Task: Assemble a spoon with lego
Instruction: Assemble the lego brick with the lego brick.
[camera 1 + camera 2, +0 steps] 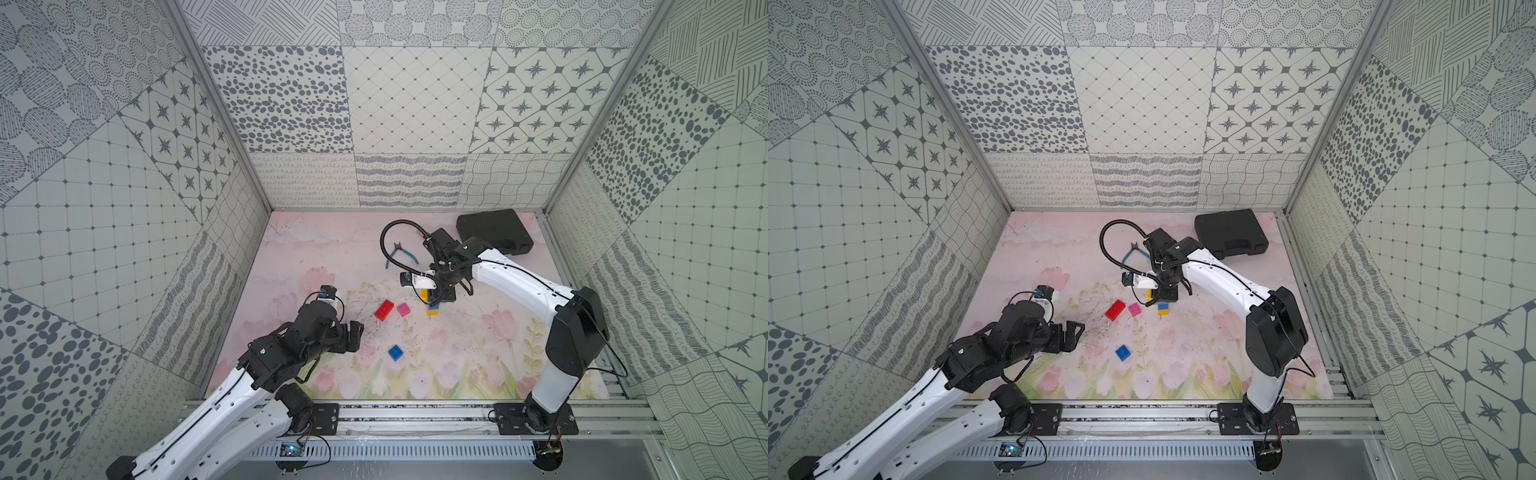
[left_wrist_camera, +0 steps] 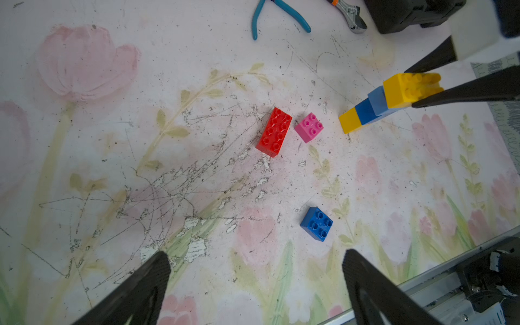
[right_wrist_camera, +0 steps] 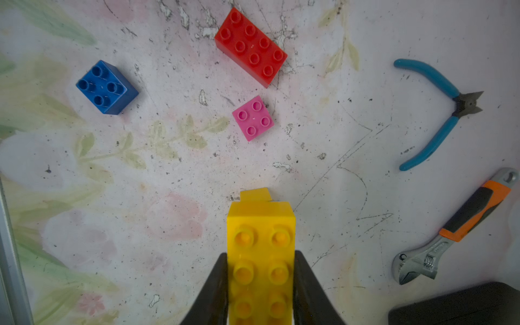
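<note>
1. Right gripper point(image 3: 260, 261): part-closed, clamping the yellow oblong brick point(image 2: 405, 90) atop the half-built spoon point(image 2: 365, 112), which seemingly stands on the mat point(image 2: 112, 197).
2. Left gripper point(image 2: 256, 257): wide open, empty.
3. Pink brick point(image 2: 309, 127): nearest the spoon, on its left-arm side; red brick point(image 2: 273, 131) just beyond.

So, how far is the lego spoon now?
Done: a handle of four joined plastic bricks, yellow, dark blue, light blue, yellow. In hand: the right hand grips its top oblong yellow brick. Left: the red oblong brick, the pink square brick and the dark blue square brick lie loose; the open left hand holds nothing.
</note>
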`<state>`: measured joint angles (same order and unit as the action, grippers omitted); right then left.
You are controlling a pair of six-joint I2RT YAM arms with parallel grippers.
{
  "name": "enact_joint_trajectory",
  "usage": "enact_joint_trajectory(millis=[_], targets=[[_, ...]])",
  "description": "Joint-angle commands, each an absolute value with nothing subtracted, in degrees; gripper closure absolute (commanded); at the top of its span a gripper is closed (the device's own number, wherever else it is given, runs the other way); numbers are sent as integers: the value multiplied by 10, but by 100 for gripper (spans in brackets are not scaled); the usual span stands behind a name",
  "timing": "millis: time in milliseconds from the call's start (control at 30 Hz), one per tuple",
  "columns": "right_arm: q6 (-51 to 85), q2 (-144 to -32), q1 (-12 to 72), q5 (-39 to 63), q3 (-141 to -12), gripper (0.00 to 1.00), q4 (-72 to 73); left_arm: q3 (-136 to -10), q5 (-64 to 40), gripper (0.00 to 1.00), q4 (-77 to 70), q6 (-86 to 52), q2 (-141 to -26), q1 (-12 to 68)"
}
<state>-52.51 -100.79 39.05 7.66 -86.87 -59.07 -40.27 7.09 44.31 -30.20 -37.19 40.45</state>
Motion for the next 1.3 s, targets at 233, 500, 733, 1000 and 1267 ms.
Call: enact_joint_trajectory(millis=[233, 500, 733, 1000, 1267], targets=[[-539, -1005, 378, 99, -864, 95, -570, -406, 88, 2, 431, -290, -373, 403], [-542, -1015, 374, 98, -864, 95, -566, -406, 87, 2, 431, -289, -376, 404], [-545, -1017, 373, 103, -866, 95, -563, -405, 87, 2, 429, -287, -377, 404], [-541, -1024, 371, 105, -857, 96, -557, -405, 86, 2, 429, -286, -380, 404], [-542, -1022, 367, 105, -841, 96, -546, -405, 86, 2, 428, -284, -383, 403]])
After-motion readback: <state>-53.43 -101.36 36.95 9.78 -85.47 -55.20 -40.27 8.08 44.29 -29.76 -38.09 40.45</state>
